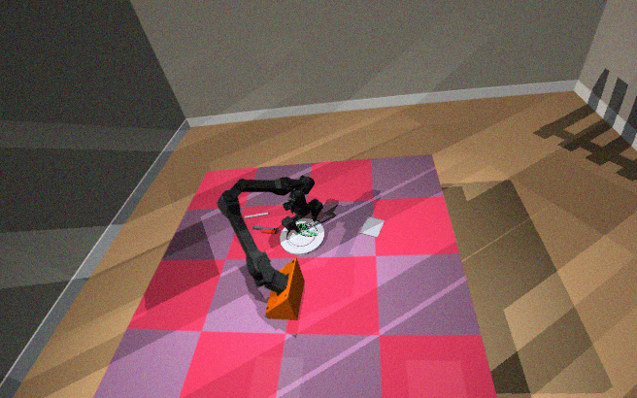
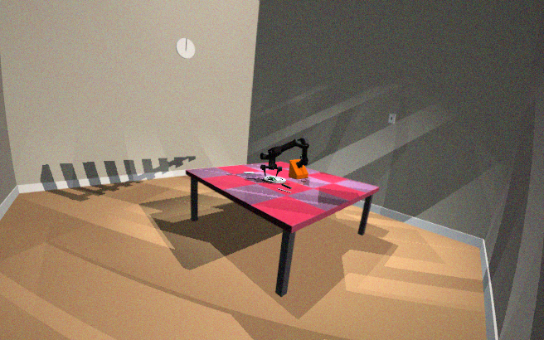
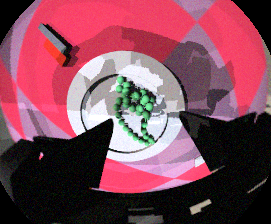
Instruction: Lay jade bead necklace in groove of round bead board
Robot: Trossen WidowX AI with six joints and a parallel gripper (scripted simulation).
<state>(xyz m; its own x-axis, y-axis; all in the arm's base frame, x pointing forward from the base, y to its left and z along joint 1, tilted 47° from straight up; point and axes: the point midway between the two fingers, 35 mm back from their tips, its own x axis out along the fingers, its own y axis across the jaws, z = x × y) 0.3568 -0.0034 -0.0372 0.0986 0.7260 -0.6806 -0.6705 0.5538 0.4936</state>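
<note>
The jade bead necklace [image 1: 306, 229] [image 3: 144, 99] lies in a bunched heap on the round white bead board [image 1: 302, 248] [image 2: 282, 181] [image 3: 76, 107]. In the wrist view, most beads are clumped inside the dark ring of the groove. A thin loop of beads runs down from the clump, its lower end close to the ring at the lower right. The topmost bead is near the ring's top. My gripper [image 1: 303, 226] [image 2: 271, 174] [image 3: 147, 117] is open and empty above the board, its fingertips wide apart on either side of the loop. Exact fingertip height is hard to tell.
A grey and red tool [image 1: 265, 229] [image 3: 54, 51] lies left of the board in the top view, with a thin white stick [image 1: 256, 215] beyond it. A pale square [image 1: 372, 226] lies to the right. The orange arm base [image 1: 286, 296] [image 2: 298, 169] stands on the checkered table.
</note>
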